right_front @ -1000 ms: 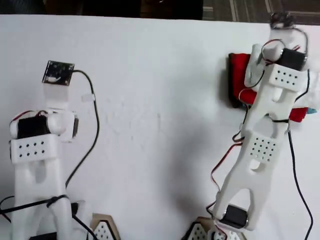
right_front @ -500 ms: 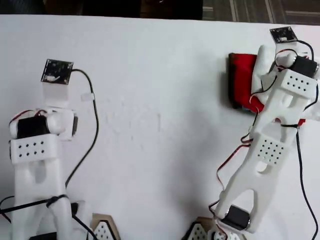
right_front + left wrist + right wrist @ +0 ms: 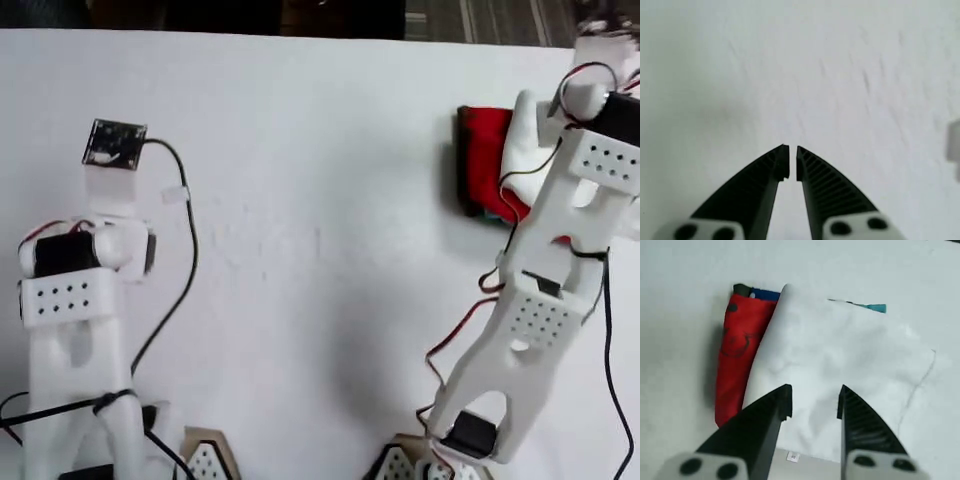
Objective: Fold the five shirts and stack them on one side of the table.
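Note:
A stack of folded shirts lies at the table's right side. The red shirt [image 3: 482,160] sticks out from under a white shirt [image 3: 527,150] on top, with a blue edge [image 3: 765,294] and a teal bit [image 3: 875,308] peeking out below. My right gripper [image 3: 814,402] hangs open just above the white shirt [image 3: 840,360], holding nothing. At the left side of the table my left gripper [image 3: 792,164] is shut over bare white tabletop, empty.
The white table [image 3: 320,200] stretches wide between the two arms. A black cable [image 3: 185,260] trails beside the left arm. The right arm's body [image 3: 540,290] covers the stack's near part. The table's far edge [image 3: 300,32] meets a dark floor.
The right arm has swung away from the middle of the stack toward the table's right and far edge, uncovering more of the white shirt. The left arm stayed still.

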You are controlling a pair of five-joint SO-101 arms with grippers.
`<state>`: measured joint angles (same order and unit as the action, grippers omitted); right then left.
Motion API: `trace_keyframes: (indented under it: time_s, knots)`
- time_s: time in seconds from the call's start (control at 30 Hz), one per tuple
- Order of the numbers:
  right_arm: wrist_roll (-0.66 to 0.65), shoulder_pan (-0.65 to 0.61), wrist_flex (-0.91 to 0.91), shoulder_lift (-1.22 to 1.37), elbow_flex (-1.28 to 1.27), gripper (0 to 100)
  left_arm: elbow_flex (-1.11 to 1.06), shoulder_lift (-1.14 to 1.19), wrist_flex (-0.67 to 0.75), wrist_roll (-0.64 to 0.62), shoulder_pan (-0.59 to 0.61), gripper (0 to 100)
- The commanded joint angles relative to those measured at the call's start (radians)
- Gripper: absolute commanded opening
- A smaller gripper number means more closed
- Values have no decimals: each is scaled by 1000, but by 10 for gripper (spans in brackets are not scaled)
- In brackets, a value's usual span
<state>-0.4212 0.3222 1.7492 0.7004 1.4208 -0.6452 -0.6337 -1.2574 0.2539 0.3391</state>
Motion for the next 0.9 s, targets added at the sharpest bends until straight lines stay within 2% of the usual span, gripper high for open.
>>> trace_keyframes:
  time_s: [0.0,0.1,0.4,0.53,0.87]
  knots:
    - [54,19,24,-208,-61,155,44,-31,-54,5,6,57]
    - [54,18,22,-417,-242,155,96,-31,-103,-2,6,56]
    - [60,-125,19,-963,-899,155,246,-31,-259,-3,8,57]
    - [61,-137,19,-1087,-1062,155,246,-31,-298,-3,9,56]
    - [61,-131,19,-1296,-1324,158,254,-31,-239,3,3,58]
